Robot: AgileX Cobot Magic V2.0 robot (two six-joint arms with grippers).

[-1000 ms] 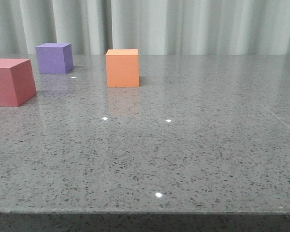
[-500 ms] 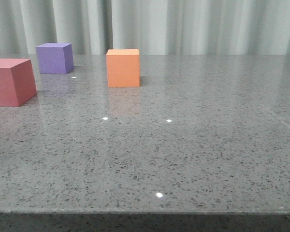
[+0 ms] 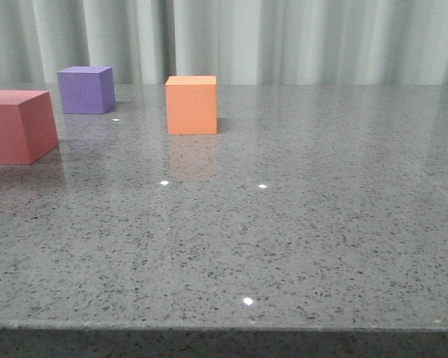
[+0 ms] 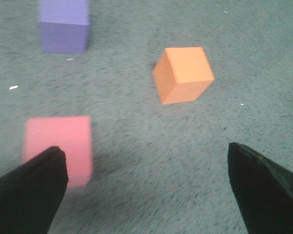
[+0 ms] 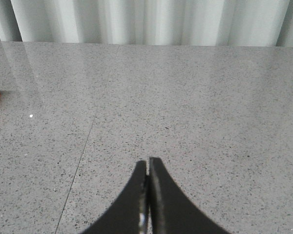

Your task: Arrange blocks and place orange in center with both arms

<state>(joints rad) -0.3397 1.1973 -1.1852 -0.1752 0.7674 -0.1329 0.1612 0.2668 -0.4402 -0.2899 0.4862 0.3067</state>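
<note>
- Standing on the table [image 3: 299,224] are three cubes, well apart: one orange [image 3: 190,104], one purple [image 3: 86,89] at far left, one red [image 3: 19,125] nearer at the left edge.
- Behind hangs a curtain [image 3: 284,41].
- Left gripper [image 4: 146,190] hovers spread wide over the table near the red cube; right gripper [image 5: 147,195] is clenched, empty.

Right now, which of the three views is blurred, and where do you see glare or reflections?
Left wrist view: motion blur, worst on the pink cube and the purple cube; the orange cube is sharper. Front view: sharp, with small bright glints on the glossy table and a faint reflection under the orange cube. Right wrist view: sharp, soft sheen on the table, shut right gripper.
</note>
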